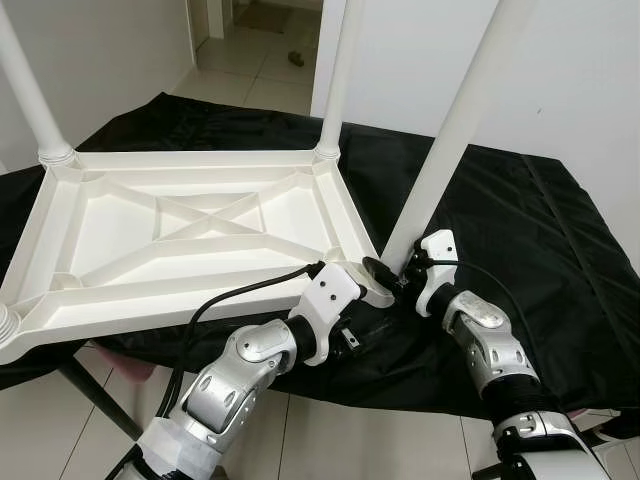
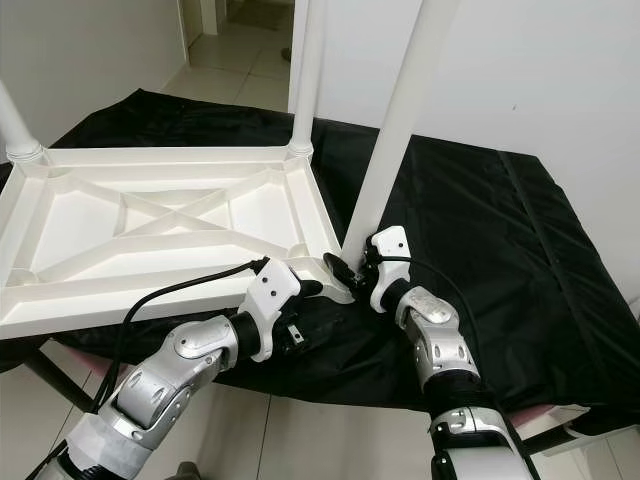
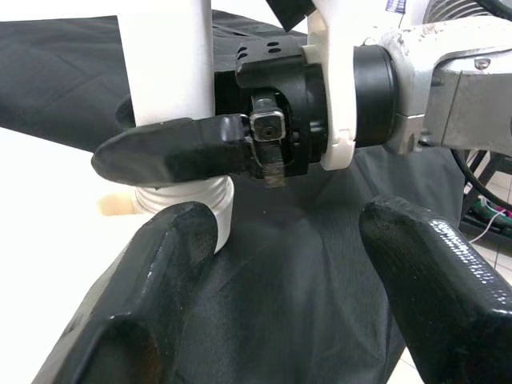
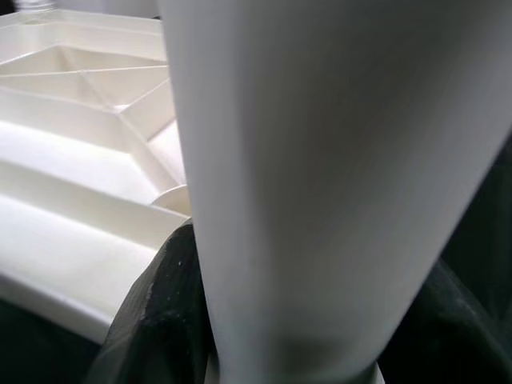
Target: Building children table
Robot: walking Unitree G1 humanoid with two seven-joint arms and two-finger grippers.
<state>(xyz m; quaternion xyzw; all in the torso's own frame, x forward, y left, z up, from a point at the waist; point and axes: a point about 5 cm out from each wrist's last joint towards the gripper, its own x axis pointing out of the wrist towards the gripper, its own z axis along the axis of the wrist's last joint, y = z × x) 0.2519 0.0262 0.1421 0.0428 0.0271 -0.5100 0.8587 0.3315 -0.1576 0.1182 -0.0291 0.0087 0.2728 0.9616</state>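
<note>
A white children's table top lies upside down on a black cloth. Four white legs stand up from its corners. The near-right leg leans slightly, and my right gripper is shut on it just above its threaded base. In the right wrist view that leg sits between the black fingers. My left gripper hangs open beside the same corner, a little nearer to me, with only black cloth between its fingers.
The far-right leg and far-left leg stand upright. The threaded base of a fourth leg shows at the near-left corner. The cloth-covered support ends just before my arms, with tiled floor below. A white wall rises behind.
</note>
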